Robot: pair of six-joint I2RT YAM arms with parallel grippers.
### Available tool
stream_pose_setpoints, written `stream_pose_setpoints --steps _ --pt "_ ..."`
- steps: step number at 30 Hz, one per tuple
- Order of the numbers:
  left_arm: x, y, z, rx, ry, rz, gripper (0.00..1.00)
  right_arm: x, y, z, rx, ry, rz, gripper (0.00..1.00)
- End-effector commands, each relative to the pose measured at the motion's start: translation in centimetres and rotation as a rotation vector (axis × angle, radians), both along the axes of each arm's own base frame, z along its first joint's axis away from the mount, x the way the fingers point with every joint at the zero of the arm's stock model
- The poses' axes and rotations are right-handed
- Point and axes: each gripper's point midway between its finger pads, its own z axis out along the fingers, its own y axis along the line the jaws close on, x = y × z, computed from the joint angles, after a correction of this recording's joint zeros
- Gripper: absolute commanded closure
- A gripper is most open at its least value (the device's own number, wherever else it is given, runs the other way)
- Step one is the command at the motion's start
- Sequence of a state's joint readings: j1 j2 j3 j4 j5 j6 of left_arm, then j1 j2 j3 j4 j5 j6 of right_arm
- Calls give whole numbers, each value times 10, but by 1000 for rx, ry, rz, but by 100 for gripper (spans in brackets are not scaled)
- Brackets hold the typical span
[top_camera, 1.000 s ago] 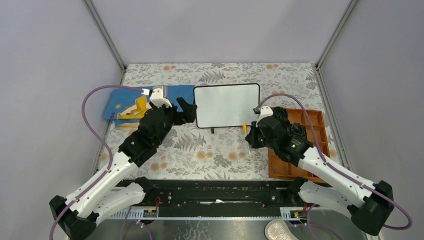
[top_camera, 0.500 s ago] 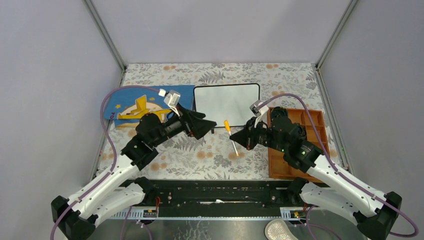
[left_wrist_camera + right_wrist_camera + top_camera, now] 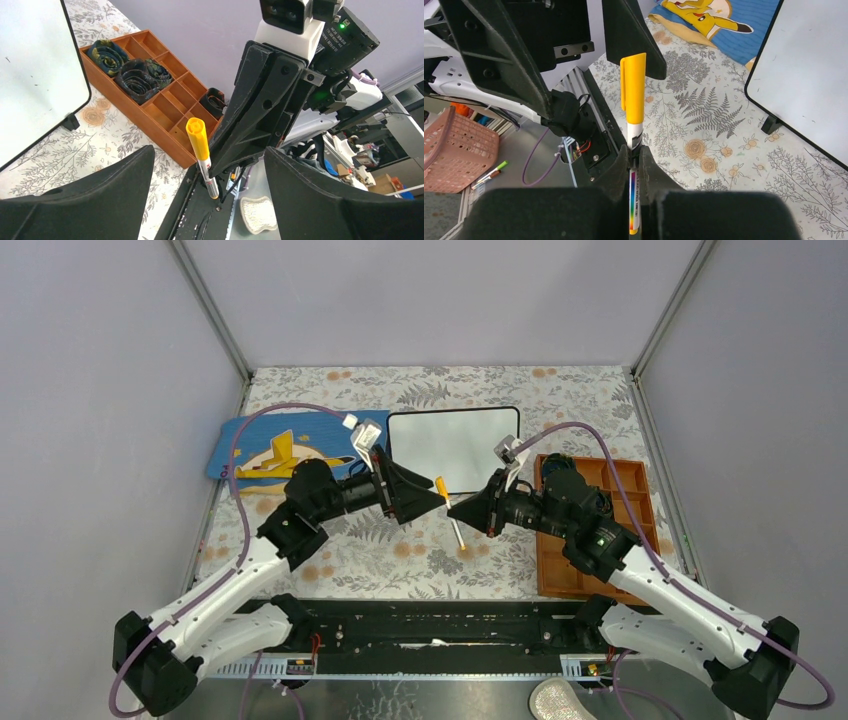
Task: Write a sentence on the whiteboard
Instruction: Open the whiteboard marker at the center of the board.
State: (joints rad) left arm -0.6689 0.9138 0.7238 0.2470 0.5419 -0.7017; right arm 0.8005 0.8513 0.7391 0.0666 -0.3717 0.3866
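Right gripper (image 3: 634, 159) clamped on a marker (image 3: 634, 134) — yellow cap (image 3: 633, 87) on. Left gripper (image 3: 207, 192) wide open, fingers (image 3: 75, 200) either side of the cap — whiteboard (image 3: 453, 448) just behind.

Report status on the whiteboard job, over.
Right gripper shut on marker. Left gripper open astride yellow cap. Whiteboard unwritten. Cap on, blocks writing.

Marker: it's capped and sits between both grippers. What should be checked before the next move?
1. Hold: right gripper shut on the marker: ok.
2. Seal: cap on, pointing at the left gripper: ok.
3. Opening: left gripper open, either side of cap, not touching: ok.
4. Depth: cap far enough inside left gripper to grip: cannot tell.
5. Surface: whiteboard bare, ready for writing: ok.
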Motion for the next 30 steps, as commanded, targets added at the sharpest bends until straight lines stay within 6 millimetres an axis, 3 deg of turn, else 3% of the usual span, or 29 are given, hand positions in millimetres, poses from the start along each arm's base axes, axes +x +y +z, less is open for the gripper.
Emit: stream_pose_setpoints --steps 1,9,20,30 --pt "-7 -7 30 -71 -53 -62 16 -4 8 41 99 -71 38 100" --pt "2 -13 22 -69 -7 -47 40 -3 10 37 92 -64 37 100" --pt "3 -16 23 -91 -2 -60 60 -2 11 34 89 -54 31 100" --pt "1 -16 16 -75 16 -66 58 1 11 35 86 -56 20 100"
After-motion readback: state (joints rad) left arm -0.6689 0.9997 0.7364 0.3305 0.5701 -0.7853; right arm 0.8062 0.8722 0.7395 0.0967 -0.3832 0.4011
